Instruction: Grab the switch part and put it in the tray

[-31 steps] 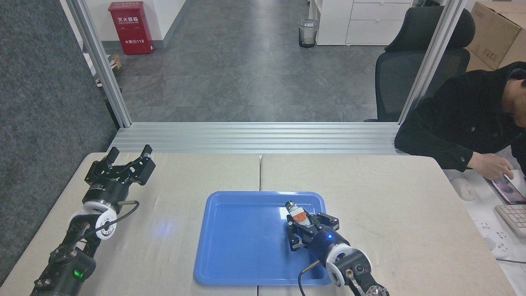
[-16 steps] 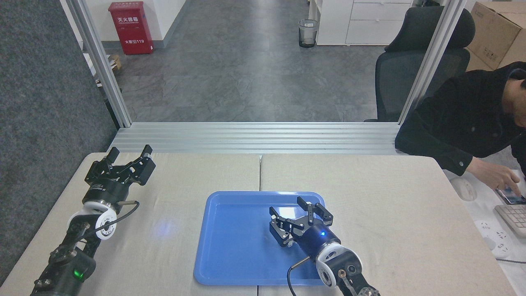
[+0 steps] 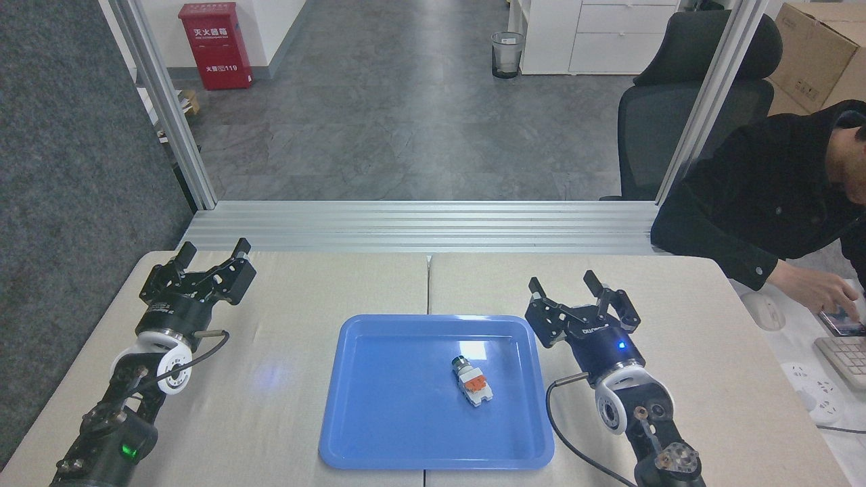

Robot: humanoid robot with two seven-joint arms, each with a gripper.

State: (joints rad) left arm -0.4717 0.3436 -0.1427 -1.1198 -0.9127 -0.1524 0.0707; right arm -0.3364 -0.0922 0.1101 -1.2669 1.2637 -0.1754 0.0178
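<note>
The switch (image 3: 471, 381) lay on its side inside the tray (image 3: 379, 419), right of the middle, with its dark, silver-ringed end pointing toward the far rim and its white body toward the near one. The orange block showed on top. Nothing touched it. A bright patch of glare sat on the blue floor just beyond it, and the finer detail of the tip was too small to make out.

The right gripper (image 3: 575, 287) hung over the table (image 3: 676, 338) just past the tray's far right corner, fingers spread wide with nothing between them. A small blue light glowed on its wrist. Below that the arm ran down and was cut off by the bottom edge, a black cable looping beside it over the tray's rim.

The left gripper (image 3: 211, 253) sat well apart at the table's far left, its two fingers also spread and bare. Its arm dropped out of view at the lower left corner, a green light showing low on it.

At the right edge a person (image 3: 764, 196) in a black top leaned in, only partly in view; one hand (image 3: 815, 291) rested on a phone (image 3: 839, 321), itself mostly hidden. A keyboard (image 3: 846, 358) was clipped by the edge.
</note>
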